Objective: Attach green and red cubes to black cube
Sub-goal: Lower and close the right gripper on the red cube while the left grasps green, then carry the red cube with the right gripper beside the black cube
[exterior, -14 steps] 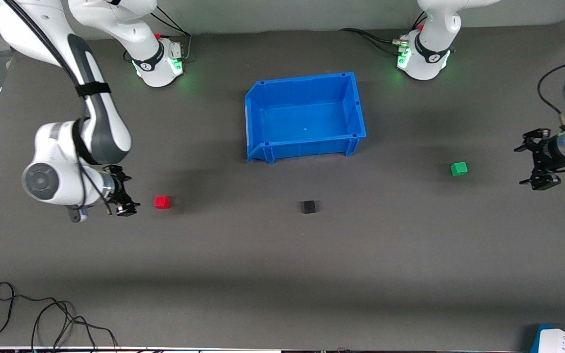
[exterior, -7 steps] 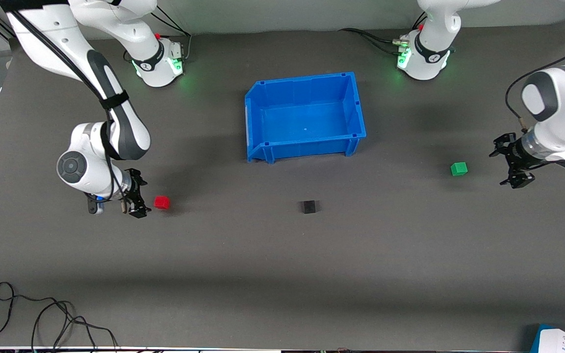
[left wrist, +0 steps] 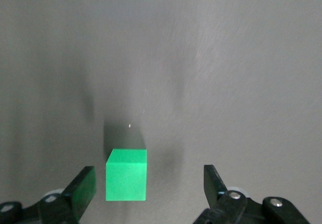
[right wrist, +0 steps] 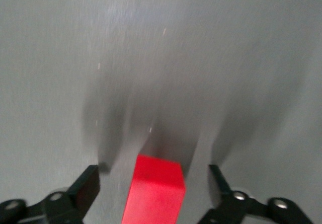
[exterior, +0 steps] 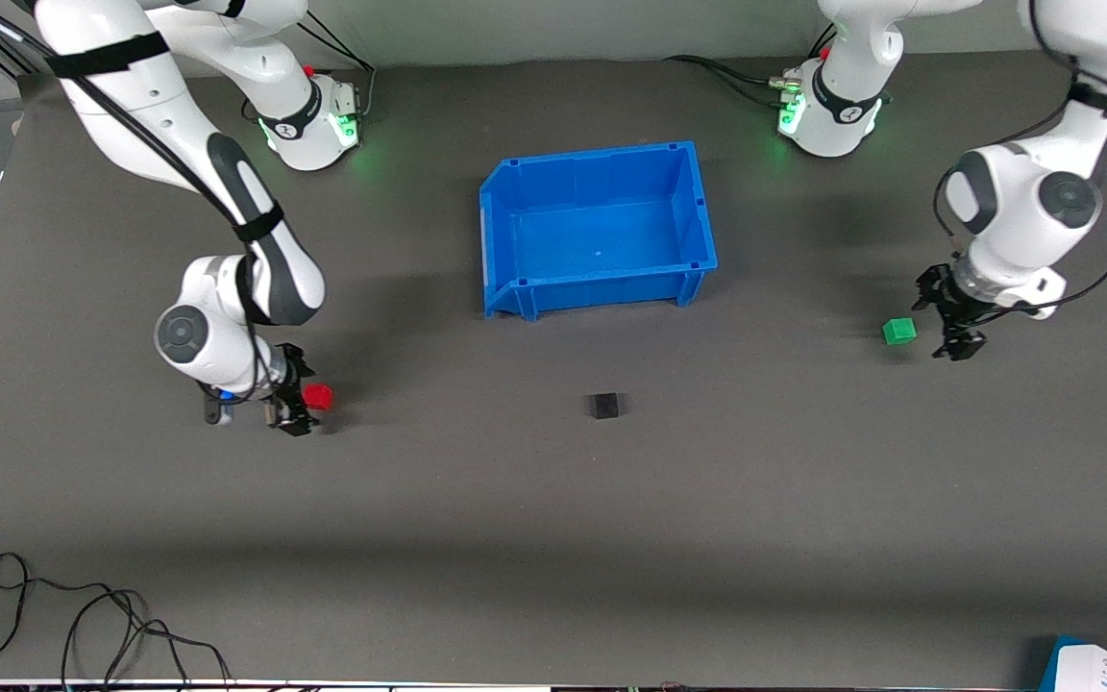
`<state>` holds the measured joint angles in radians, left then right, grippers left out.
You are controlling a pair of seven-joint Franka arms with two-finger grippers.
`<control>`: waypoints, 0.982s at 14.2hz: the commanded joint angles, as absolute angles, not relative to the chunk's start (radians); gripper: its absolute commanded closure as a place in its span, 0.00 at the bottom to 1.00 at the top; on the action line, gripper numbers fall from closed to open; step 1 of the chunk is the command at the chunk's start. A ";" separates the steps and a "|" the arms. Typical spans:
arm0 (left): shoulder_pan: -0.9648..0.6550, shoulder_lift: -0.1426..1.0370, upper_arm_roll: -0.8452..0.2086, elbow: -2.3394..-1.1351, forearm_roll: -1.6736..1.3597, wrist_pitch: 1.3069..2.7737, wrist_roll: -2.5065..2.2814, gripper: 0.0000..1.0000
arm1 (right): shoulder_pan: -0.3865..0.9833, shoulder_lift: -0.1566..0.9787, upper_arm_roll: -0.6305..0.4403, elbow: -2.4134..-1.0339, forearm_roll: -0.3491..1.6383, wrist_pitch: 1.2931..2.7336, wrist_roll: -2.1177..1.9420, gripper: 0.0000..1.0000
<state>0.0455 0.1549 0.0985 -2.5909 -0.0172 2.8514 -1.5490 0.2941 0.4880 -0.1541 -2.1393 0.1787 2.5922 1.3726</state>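
Note:
The red cube lies on the grey table toward the right arm's end. My right gripper is open and low around it. In the right wrist view the red cube lies between the spread fingers of the gripper, untouched. The green cube lies toward the left arm's end. My left gripper is open just beside it. In the left wrist view the green cube sits between the fingers of the gripper, close to one finger. The black cube lies alone mid-table.
An empty blue bin stands farther from the front camera than the black cube. A loose black cable lies at the near edge at the right arm's end. A white and blue object pokes in at the near corner at the left arm's end.
Both arms have swung inward and down: the right gripper has closed in on the red cube, the left gripper on the green cube. No cube has moved.

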 commanded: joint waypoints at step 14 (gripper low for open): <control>0.018 0.249 0.110 -2.603 -0.002 2.941 -1.545 0.05 | 0.308 0.488 -0.172 -2.108 0.199 2.565 1.355 0.51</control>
<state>0.0170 0.2471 0.1046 -2.5948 -0.0126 2.9225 -1.5559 0.3029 0.4895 -0.1657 -2.1261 0.1799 2.5898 1.3768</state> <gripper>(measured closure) 0.044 0.379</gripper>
